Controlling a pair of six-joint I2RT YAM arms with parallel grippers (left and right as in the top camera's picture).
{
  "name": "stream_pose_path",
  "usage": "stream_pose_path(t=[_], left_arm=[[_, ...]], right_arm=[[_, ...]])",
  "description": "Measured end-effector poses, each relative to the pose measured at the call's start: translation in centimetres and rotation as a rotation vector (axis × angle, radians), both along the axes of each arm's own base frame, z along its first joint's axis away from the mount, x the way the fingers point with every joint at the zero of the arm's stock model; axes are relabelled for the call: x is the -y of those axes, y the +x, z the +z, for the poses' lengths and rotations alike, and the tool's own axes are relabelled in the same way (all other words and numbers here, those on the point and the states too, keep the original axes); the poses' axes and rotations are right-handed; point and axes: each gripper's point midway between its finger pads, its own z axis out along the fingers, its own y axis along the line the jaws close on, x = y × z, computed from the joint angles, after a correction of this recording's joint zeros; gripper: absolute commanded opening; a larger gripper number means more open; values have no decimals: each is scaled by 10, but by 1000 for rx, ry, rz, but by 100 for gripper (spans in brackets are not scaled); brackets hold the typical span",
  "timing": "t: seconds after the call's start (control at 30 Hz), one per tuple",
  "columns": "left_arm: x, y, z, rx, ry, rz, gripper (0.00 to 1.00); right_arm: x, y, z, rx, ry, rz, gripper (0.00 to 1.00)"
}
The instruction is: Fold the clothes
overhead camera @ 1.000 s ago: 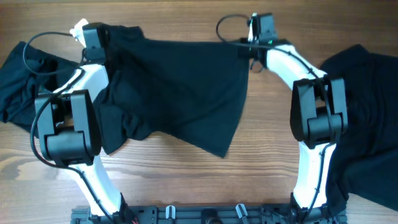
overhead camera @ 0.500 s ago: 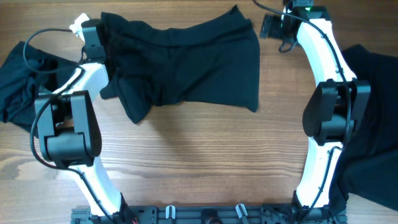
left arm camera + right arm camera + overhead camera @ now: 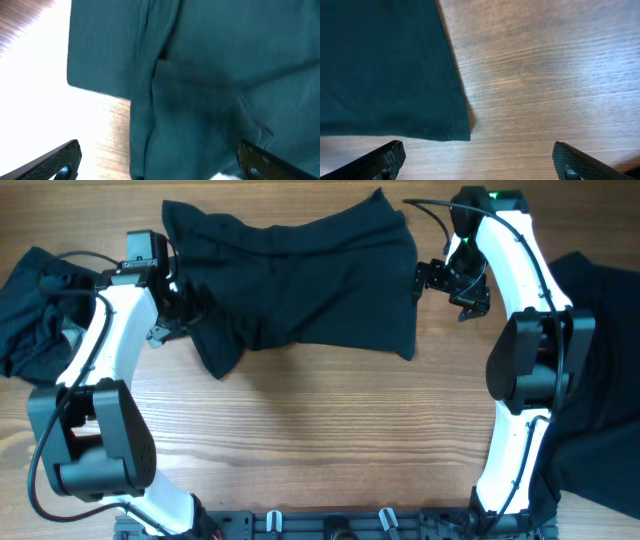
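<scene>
Starting at the left gripper (image 3: 159,152), you find its jaws spread wide and pinching nothing, with dark cloth filling only part of the gap between them. That arm sits directly over the left end of the black garment (image 3: 300,280). At the right gripper (image 3: 477,152) the jaws are equally slack and empty, but only bare wood lies between them. The garment's right-hand corner lies ahead and to the left in that wrist view, just beside the fingers and not under them. Seen from overhead, the garment rests on the far side of the table (image 3: 320,440) with its long axis running left to right. Its left part is bunched and its right hem is fairly straight. Your left arm looks the nearer one for a grasp. Your right arm likely needs a short move inward toward the hem before it can pinch. The dark pile (image 3: 30,310) at the left edge and the second pile (image 3: 600,360) at the right lie well apart from both jaws.
</scene>
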Motion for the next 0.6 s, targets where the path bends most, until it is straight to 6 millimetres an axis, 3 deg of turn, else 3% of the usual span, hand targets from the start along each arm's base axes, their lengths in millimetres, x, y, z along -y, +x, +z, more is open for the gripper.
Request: stream_pose_path(t=[0.13,0.3,0.4,0.47,0.6], left_arm=[[4,-5,-1,-19,-19,-5,100],[7,-8,-2,-34,-38,-8,99],[13,-15,-2,-61,-74,-16,90],[19,-16,-3,-61,-108,-28,87],[28,-20,-20,-52,-152,-41,79]], right_arm=[[-1,-10,0,-21,6,-2,99],[5,-25,34,57,7,-30,100],[5,-40,46,120,23,-54,100],[-3,-44,45,186,75,-70,99],[-24,-51,20,272,139,-69,98]])
